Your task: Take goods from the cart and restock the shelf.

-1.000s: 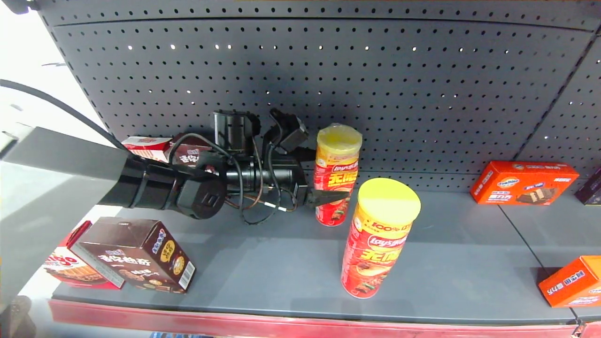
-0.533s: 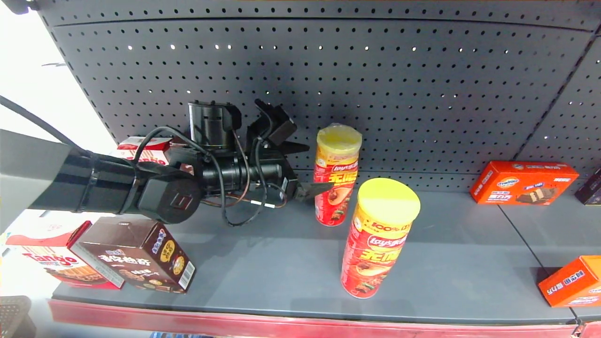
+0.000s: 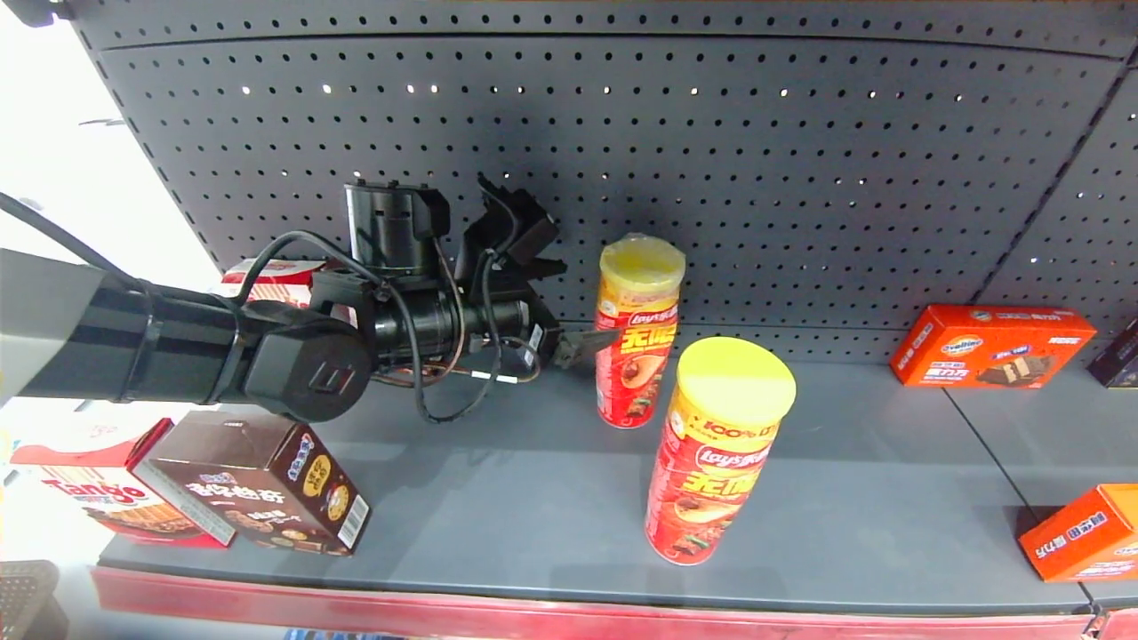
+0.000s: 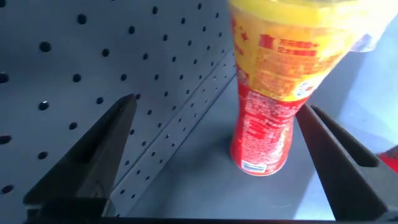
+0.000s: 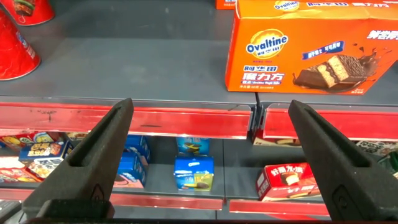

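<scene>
The left gripper (image 3: 576, 307) hovers, jaws spread, just left of the far chips can (image 3: 638, 329), which stands upright at the back of the shelf (image 3: 533, 498) by the pegboard (image 3: 622, 133). The right gripper (image 5: 210, 107), jaws also spread, faces the shelf front near an orange box (image 5: 311, 46)

Left of the rear chip can (image 3: 638, 329), the left arm (image 3: 178, 342) hides most of a red-and-white box (image 3: 267, 276). Far right of that can, an orange box (image 3: 1080, 533) and a dark box (image 3: 1122, 354) run off the picture's edge.
</scene>
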